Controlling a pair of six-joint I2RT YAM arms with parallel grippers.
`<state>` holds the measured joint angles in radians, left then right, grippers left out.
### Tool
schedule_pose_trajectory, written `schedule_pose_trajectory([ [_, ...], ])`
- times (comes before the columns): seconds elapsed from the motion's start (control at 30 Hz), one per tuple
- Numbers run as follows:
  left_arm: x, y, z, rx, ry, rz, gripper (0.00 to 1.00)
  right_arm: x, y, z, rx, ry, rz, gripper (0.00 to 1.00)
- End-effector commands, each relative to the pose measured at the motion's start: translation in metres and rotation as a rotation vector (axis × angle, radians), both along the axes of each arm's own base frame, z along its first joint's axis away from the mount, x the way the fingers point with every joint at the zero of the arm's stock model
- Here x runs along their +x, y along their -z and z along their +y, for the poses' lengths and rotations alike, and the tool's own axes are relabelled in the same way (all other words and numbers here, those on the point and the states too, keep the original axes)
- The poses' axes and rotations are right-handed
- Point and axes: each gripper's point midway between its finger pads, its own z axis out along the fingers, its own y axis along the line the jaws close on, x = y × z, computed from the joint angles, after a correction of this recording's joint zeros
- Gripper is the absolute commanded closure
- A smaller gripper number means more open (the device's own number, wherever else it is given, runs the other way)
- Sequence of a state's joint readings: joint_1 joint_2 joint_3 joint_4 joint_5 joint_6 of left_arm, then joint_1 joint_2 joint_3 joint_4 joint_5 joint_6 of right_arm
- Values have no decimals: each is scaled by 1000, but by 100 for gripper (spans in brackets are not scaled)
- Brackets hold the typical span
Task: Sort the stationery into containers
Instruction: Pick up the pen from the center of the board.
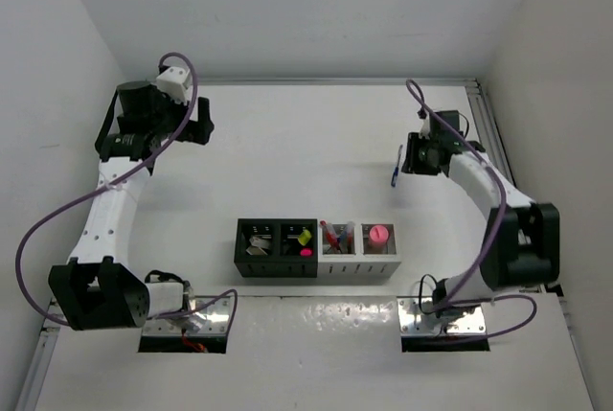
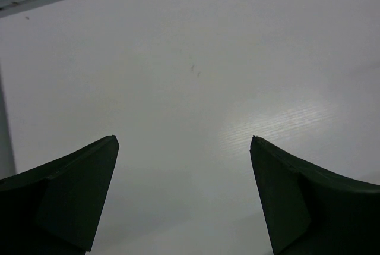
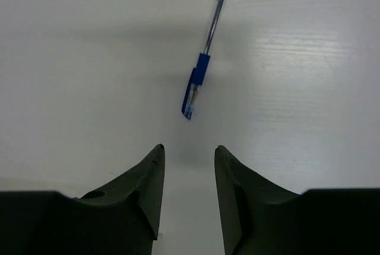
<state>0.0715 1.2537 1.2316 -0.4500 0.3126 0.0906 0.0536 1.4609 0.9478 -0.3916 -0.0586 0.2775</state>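
Observation:
A thin blue pen (image 3: 205, 59) lies on the white table just ahead of my right gripper (image 3: 189, 147). The jaws are partly open with nothing between them, and the fingertips stop short of the pen's capped end. From above, the pen (image 1: 396, 171) lies right beside the right gripper (image 1: 406, 157). The containers (image 1: 319, 267) stand in a row at the centre: two black on the left, two light grey on the right. They hold pale pieces, yellow and pink highlighters (image 1: 305, 238), red pens (image 1: 330, 235) and a pink-capped glue stick (image 1: 379, 235). My left gripper (image 2: 184, 139) is wide open over bare table, far left at the back (image 1: 198, 129).
White walls close in the table at the back and on both sides. A metal rail (image 1: 493, 133) runs along the right edge near the right arm. Purple cables (image 1: 57, 215) loop from both arms down to the base plates at the near edge.

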Motion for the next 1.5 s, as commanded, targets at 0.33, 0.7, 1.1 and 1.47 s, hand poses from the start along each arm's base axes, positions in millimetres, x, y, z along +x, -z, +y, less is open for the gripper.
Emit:
schedule_pose_trajectory([
  [0.33,-6,-5,25,92,-101,-38,0,104,29,-4,66,79,82,57],
  [0.7,1,10,19,65,-75,2,0,117,78,-11,-22,41,147,61],
  [1.1,-10,13,8,121,44,-41,0,103,105,-10,-113,-34,211,86],
  [1.47,-42,-40,-42,208,406,-380,3,139,-55,44,181,-205,-161,100],
])
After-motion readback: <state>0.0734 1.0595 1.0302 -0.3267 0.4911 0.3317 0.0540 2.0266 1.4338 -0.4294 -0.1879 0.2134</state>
